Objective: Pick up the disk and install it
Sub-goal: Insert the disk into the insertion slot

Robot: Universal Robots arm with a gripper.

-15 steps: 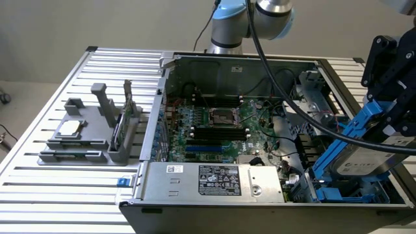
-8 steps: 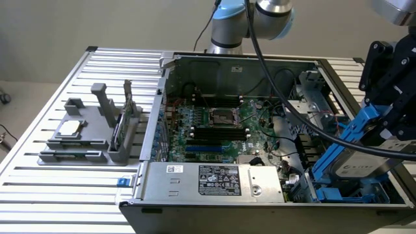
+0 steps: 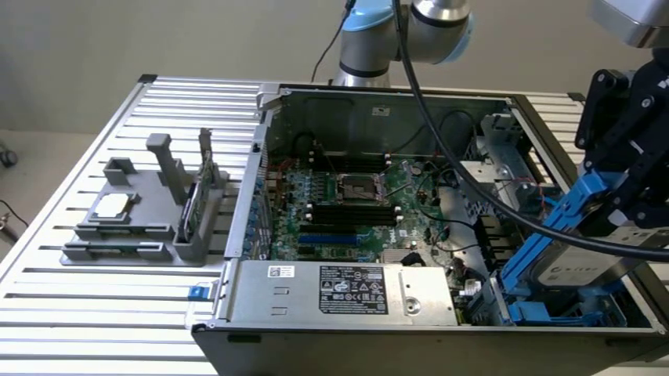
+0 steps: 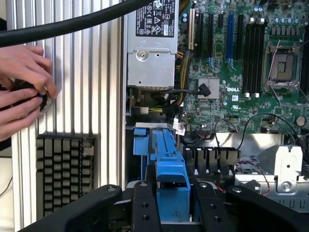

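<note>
Holding the disk pinched in the gripper, with the black fingers pressed against its opposite sides. Hanging it in the air over the corner of the open computer case at the exterior view's right, just above the drive bay with its blue fittings, and not seated there. Carrying it tilted rather than flat, with the long axis slanting from the high end at the gripper down toward the exterior view's left, and the low end pointing into the bay. Presenting the silver-grey face toward the exterior camera, with a blue rail running along the upper long edge. Showing, from the wrist, the disk's blue plastic standing straight out between the two fingers, with the bay's blue fittings just beyond. Positioning the wrist high at the exterior view's right, with the arm's base standing behind the far wall of the case and the gripper aiming steeply downward. Trailing a thick black cable from above, across the motherboard, to the wrist. Noting a grey power supply box lying along the near wall of the case, beside the bay. Noting a person's hands on the slatted table outside the case, closed round a small dark item too small to identify.
</note>
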